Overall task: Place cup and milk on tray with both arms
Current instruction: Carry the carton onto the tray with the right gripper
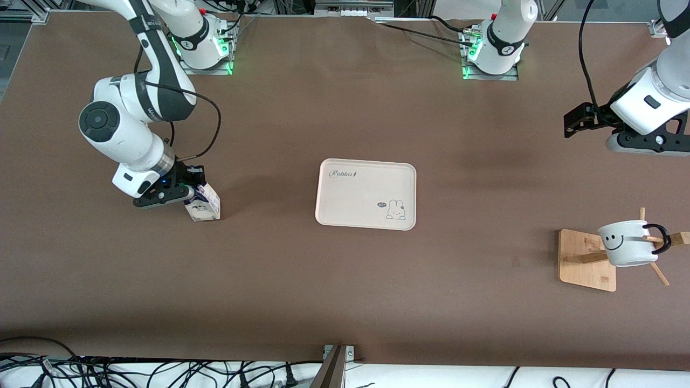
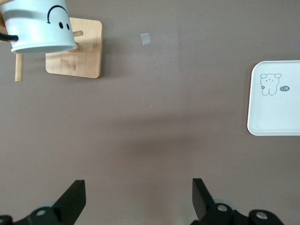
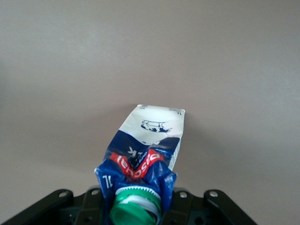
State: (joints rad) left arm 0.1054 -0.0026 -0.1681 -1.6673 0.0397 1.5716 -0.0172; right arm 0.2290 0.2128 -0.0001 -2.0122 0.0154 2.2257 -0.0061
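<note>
The right gripper (image 1: 186, 196) is clenched on the milk (image 1: 204, 203), which stands on the table toward the right arm's end (carton top visibly crumpled). The left gripper (image 2: 138, 199) hangs released over bare table. The cup (image 1: 628, 242) hangs on a wooden rack (image 1: 586, 260); the tray (image 1: 366, 194) lies mid-table.

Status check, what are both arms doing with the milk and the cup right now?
Right gripper closing on the milk, carton on the table. Left gripper open, waiting over bare table. Cup hanging on the wooden rack. Tray unloaded, nothing in the way.
</note>
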